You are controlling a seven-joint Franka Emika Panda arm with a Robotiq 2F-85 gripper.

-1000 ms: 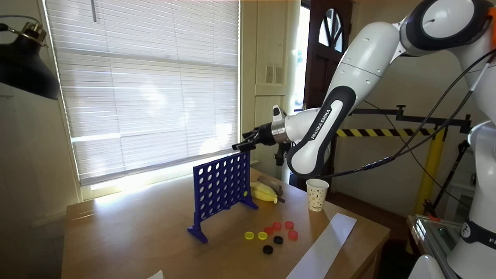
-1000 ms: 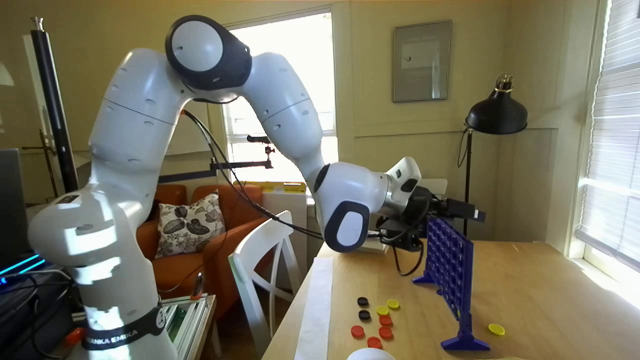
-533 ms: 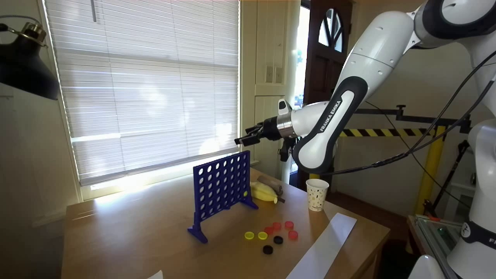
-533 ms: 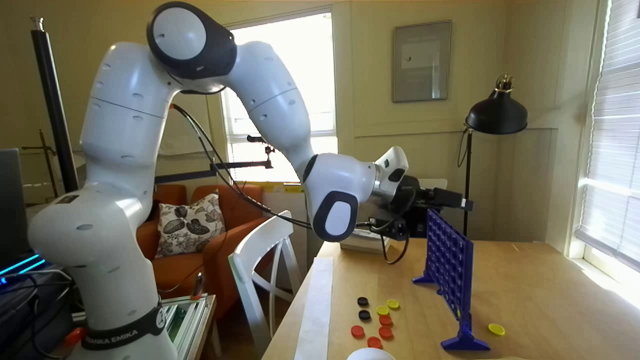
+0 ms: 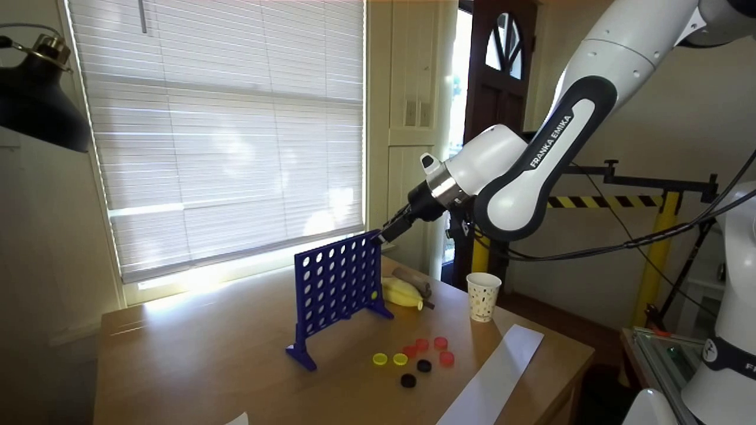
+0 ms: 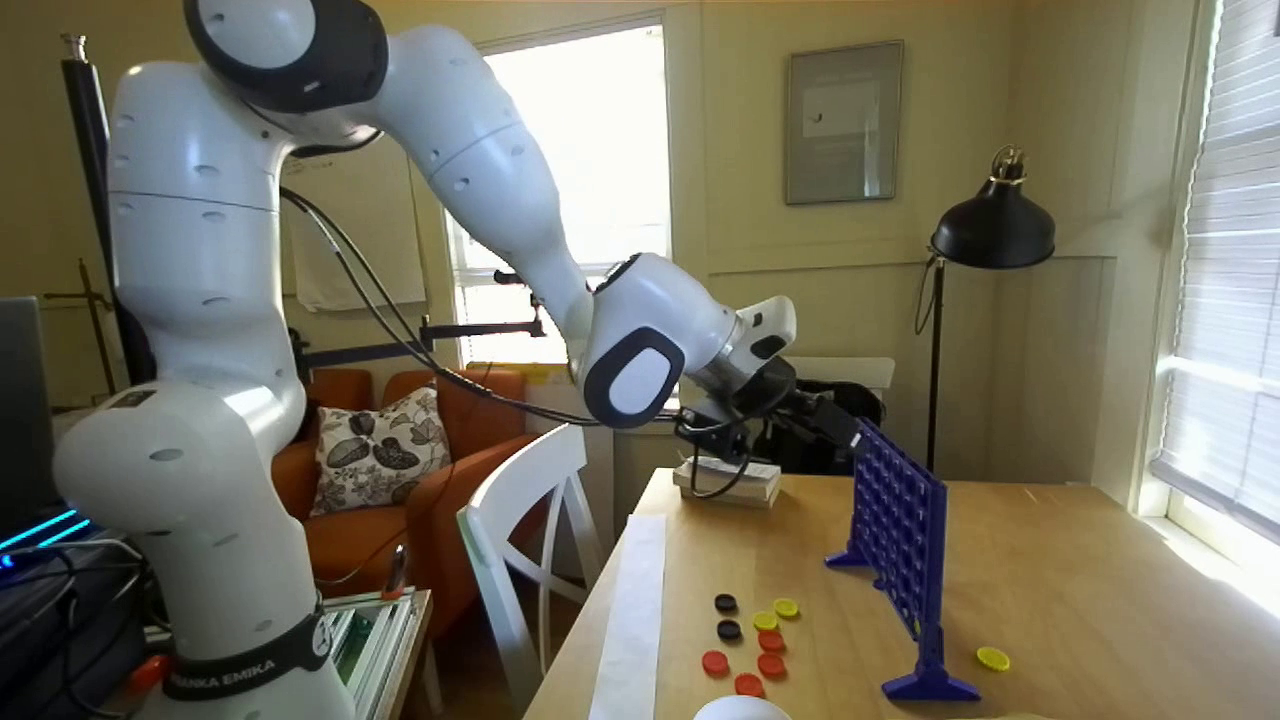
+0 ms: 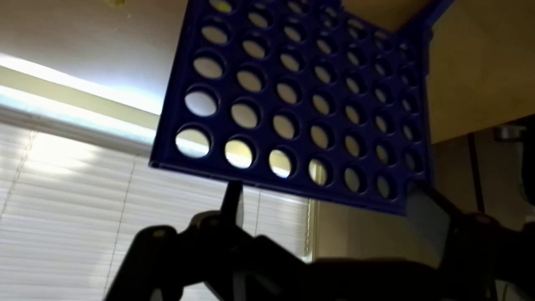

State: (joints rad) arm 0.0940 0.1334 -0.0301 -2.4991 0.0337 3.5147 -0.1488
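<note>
Our pincer [image 7: 326,186], spread and empty, is at the top of the rack [image 6: 898,535]; whether they touch, we cannot tell. The rack stands upright on the surface [image 5: 236,366]. We judge the step as positioning; the next move calls for gentle aligning.

The blue rack [image 5: 338,284] is standing upright on the table [image 5: 201,360], its flat face showing rows of round holes.

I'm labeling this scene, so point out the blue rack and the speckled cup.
Blue rack [image 7: 305,113], in the wrist view: panel between holes.
Speckled cup [image 5: 483,300], in an exterior view: its outer wall.
</note>
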